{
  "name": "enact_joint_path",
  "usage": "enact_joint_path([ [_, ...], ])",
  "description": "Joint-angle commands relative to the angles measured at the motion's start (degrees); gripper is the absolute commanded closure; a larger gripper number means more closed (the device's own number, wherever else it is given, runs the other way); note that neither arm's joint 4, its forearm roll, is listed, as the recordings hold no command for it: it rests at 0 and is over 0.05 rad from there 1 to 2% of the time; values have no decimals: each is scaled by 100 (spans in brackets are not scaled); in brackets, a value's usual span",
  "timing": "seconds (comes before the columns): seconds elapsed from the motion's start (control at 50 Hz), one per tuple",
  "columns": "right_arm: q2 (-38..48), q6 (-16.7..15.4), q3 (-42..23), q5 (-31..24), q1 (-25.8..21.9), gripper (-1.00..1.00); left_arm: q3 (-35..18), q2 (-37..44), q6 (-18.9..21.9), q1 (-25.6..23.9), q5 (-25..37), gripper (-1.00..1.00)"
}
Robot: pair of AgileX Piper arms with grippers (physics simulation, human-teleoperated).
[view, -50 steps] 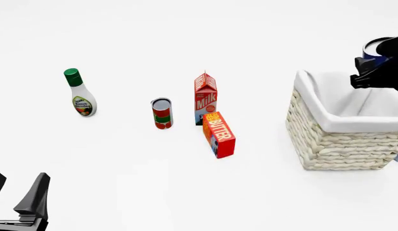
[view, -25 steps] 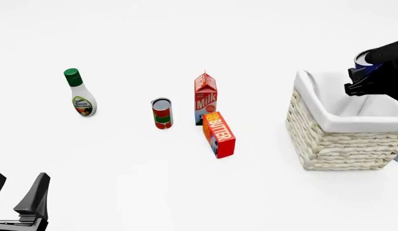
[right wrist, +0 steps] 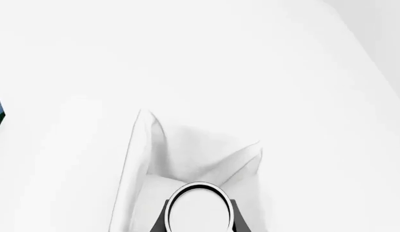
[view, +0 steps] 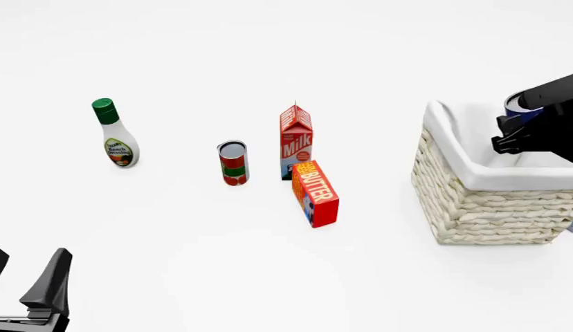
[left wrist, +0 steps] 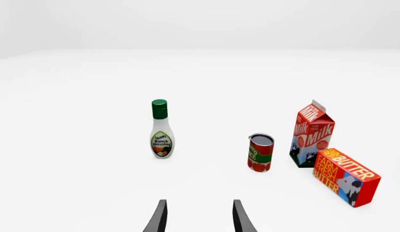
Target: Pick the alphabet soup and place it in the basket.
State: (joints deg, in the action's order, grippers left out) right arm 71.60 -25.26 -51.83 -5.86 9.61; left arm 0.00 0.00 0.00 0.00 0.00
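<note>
Hovering above the basket (view: 452,187), the right gripper (right wrist: 198,223) was clamped on the upright alphabet soup (right wrist: 198,207), lining apparently straight below (left gripper (left wrist: 198,217) parted, idle).

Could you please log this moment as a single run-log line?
right hand: shut on alphabet soup, above basket | left hand: open, idle | soup: not released
</note>
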Motion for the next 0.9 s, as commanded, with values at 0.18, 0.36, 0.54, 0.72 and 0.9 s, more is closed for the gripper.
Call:
enact_joint_path([
  [0.18, 343, 64, -184, 89, 3, 100, 0, 0, 0, 0, 0, -100],
  [0.36, 572, -1, -295, 85, -23, 100, 0, 0, 0, 0, 0, -100],
  [0.54, 707, -95, -484, -28, 17, 100, 0, 0, 0, 0, 0, -100],
  [0.72, 783, -185, -588, -61, 92, 100, 0, 0, 0, 0, 0, -100],
  [0.9, 827, -207, -549, -38, 82, 100, 0, 0, 0, 0, 0, -100],
])
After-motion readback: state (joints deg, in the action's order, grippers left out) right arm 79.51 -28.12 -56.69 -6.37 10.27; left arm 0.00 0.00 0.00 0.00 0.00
